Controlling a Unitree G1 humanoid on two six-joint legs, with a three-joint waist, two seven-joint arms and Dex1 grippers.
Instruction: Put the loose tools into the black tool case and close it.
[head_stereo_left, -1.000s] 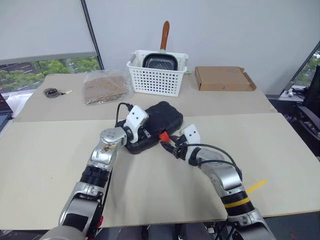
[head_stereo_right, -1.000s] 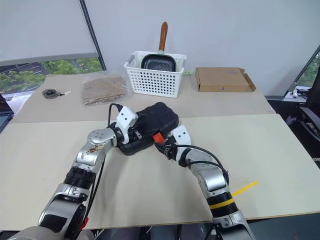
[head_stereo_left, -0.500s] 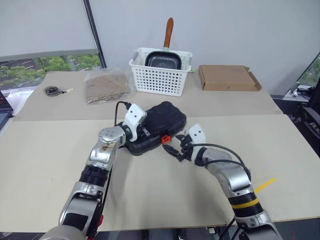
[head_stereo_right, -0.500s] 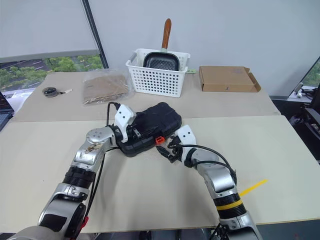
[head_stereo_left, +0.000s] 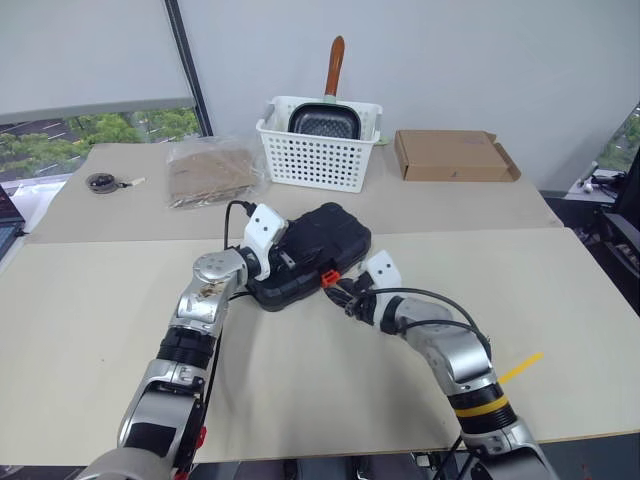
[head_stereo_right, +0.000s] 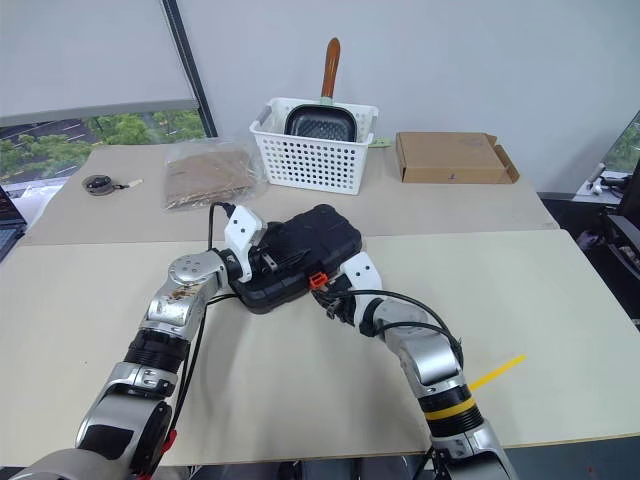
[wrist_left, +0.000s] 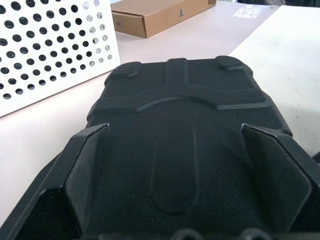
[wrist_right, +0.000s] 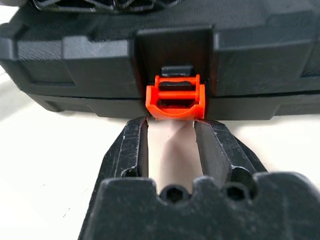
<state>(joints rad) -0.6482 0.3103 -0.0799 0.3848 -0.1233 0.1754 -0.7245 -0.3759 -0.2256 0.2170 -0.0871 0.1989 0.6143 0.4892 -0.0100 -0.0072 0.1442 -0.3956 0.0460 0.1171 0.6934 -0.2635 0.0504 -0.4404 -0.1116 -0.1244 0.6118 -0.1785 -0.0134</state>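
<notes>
On the beige desk (head_stereo_left: 100, 300) in front of you, the black tool case (head_stereo_left: 325, 245) lies with its lid down, near the middle and well short of the white slotted basket (head_stereo_left: 318, 150) and the cardboard box (head_stereo_left: 450, 155) behind it. Your left end effector (head_stereo_left: 285, 262) rests over the textured lid with its fingers (wrist_left: 85, 170) spread wide to either side of the raised rib, clamped on nothing. Your right end effector (wrist_right: 171, 127) sits low on the desk, its two fingertips a narrow gap apart and just below the orange latch (wrist_right: 175, 97), holding nothing; whether they touch the latch you cannot tell. The latch appears to hang loose under its catch rather than snapped home, so the closing step looks unfinished. The risk from here is a push that meets the latch off-centre: the tips could slide under the case edge or skid along the desk, and the tab would flip back instead of seating. A hard shove from the right could also drive the whole case toward the basket unless the left end effector bears down on the lid. Too much weight from the left, set near the hinge side, might tip the front edge up and lift the latch away from the fingertips. A lid that is not fully down, kept up by a tool out of its slot, would stop the catch from engaging.
</notes>
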